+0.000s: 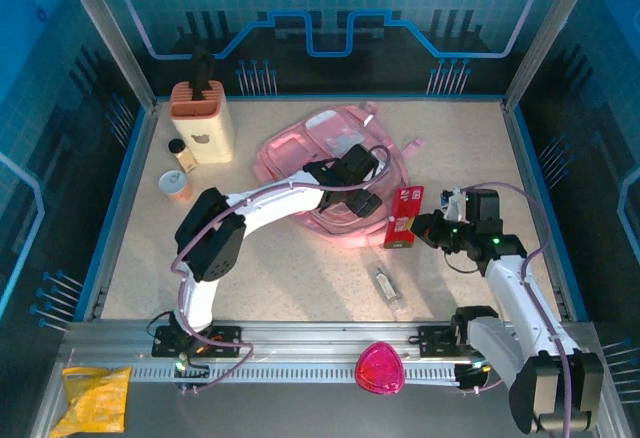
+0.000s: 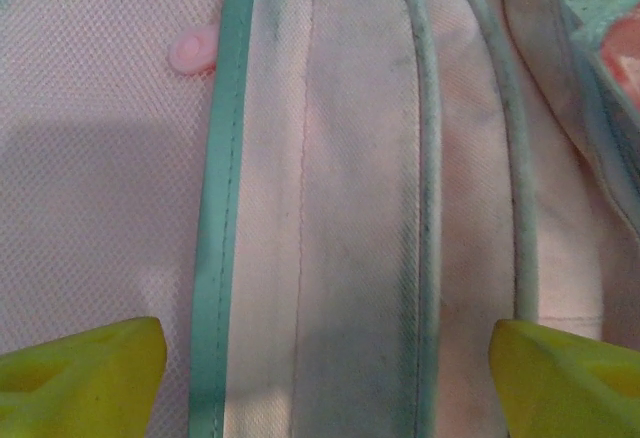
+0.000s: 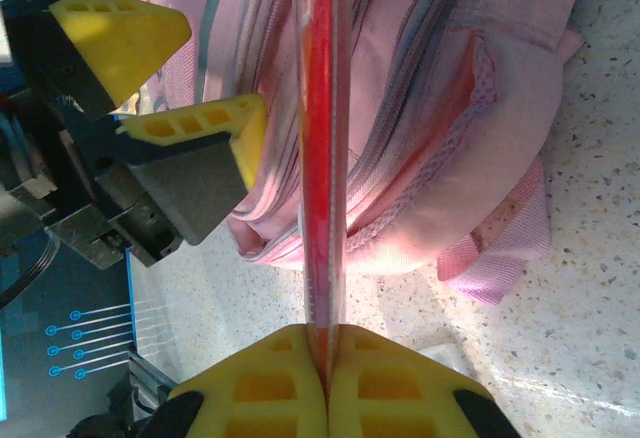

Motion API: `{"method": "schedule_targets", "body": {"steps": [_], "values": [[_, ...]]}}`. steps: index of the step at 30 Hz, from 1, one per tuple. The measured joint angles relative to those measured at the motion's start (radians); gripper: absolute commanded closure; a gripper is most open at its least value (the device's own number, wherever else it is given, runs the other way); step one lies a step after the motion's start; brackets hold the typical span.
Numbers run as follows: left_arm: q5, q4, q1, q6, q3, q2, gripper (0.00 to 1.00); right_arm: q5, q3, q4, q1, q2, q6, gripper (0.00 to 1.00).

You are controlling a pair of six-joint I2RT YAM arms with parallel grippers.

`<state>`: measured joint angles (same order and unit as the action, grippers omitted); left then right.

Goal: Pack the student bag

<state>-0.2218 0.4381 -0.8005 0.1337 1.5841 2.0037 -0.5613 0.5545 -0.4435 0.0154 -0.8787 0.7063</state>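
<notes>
The right pincer [image 3: 325, 363] pinched a thin red packet [image 3: 322, 158] edge-on against the student bag [image 3: 430, 108] ahead, over which the left pincer [image 2: 325, 368] hung spread, so packing seemed barely begun, the packet not yet in.

student bag [image 1: 300, 148]: pink, fine woven texture, grey-green piping
left fingers [image 2: 80, 373]: yellow
right fingers [image 3: 260, 388]: yellow
flat pack [image 1: 404, 216]: red, pale markings
desk [image 1: 300, 278]: beige, dark speckles
rounded object [image 1: 380, 368]: magenta
walls [image 1: 40, 158]: blue, pale grid lines
</notes>
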Motion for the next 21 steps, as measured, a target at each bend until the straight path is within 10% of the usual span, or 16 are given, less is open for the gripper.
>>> {"method": "schedule_targets", "body": {"steps": [4,16,21], "values": [[-0.042,0.000,0.000,0.001,0.016,0.030,0.22,-0.001,0.000,0.000,-0.004,-0.001,0.000,1.00],[-0.082,0.002,0.002,0.023,0.025,-0.005,1.00,-0.025,0.005,-0.034,-0.048,0.016,-0.019,1.00],[-0.089,0.006,0.031,0.024,0.025,-0.090,1.00,-0.043,0.005,-0.011,-0.033,0.012,0.003,1.00]]}}
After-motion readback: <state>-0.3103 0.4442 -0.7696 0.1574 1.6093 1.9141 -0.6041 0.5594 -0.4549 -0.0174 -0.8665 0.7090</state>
